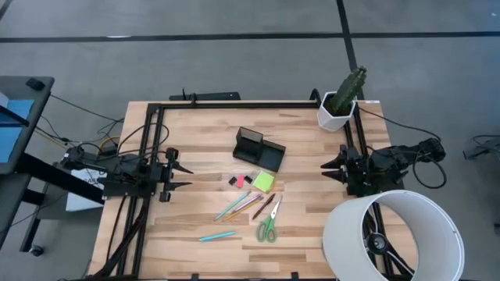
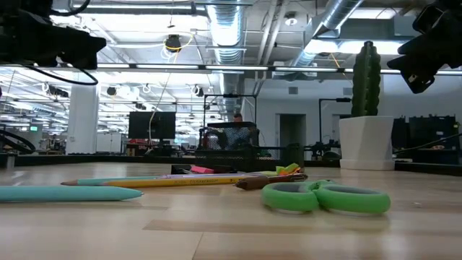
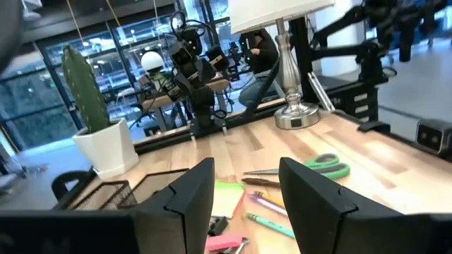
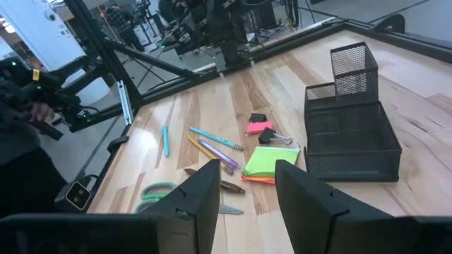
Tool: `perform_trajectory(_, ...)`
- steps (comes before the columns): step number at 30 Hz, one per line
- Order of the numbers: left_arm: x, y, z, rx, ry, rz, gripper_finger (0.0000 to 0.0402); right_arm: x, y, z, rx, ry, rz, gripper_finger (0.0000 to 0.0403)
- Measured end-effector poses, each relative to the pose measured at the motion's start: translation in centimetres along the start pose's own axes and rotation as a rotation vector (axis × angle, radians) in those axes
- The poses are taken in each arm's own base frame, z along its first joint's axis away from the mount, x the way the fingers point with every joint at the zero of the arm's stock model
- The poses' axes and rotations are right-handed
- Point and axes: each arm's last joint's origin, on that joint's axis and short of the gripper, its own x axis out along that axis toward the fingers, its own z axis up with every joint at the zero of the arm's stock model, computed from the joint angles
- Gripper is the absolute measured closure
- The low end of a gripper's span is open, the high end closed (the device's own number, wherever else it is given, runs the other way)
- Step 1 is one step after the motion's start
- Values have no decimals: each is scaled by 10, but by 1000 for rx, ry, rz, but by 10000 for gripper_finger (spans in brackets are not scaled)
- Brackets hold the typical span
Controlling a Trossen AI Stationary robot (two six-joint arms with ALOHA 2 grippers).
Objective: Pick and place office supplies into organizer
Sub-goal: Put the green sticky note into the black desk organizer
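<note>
The black mesh organizer (image 1: 258,148) stands mid-table, its upright cup toward the far-left, its low tray (image 4: 351,141) beside it. Nearer lie a lime-green sticky pad (image 1: 264,182), a pink-red block (image 1: 239,181) with a black clip, several pens and pencils (image 1: 244,204), a separate teal pen (image 1: 216,236) and green-handled scissors (image 1: 268,226). My left gripper (image 1: 186,176) hovers open at the table's left, pointing right. My right gripper (image 1: 325,168) hovers open at the right, pointing left. Both are clear of every object.
A white pot with a cactus (image 1: 341,102) stands at the far right corner. A large white lampshade (image 1: 393,236) on a chrome base fills the near right corner beside my right arm. Bare wood lies between the supplies and both grippers.
</note>
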Motion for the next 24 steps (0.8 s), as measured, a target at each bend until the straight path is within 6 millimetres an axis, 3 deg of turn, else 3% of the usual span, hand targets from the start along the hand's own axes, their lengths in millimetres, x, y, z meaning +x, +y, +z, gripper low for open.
perform_trajectory(3, 0, 1, 2, -15, 1, 2, 248, 0, 0, 0, 0, 0, 0, 274)
perform_trajectory(6, -1, 3, 9, -137, -49, 24, 248, 0, 0, 0, 0, 0, 0, 274)
perform_trajectory(13, -2, 11, 11, -377, -65, 259, 248, 0, 0, 0, -1, 0, 0, 274)
perform_trajectory(19, -2, 11, 12, -649, -103, 260, 248, 0, -1, -2, -203, 19, -6, 274)
perform_trajectory(24, -3, 14, 11, -777, -134, 372, 248, 0, -1, -2, -227, 19, -5, 274)
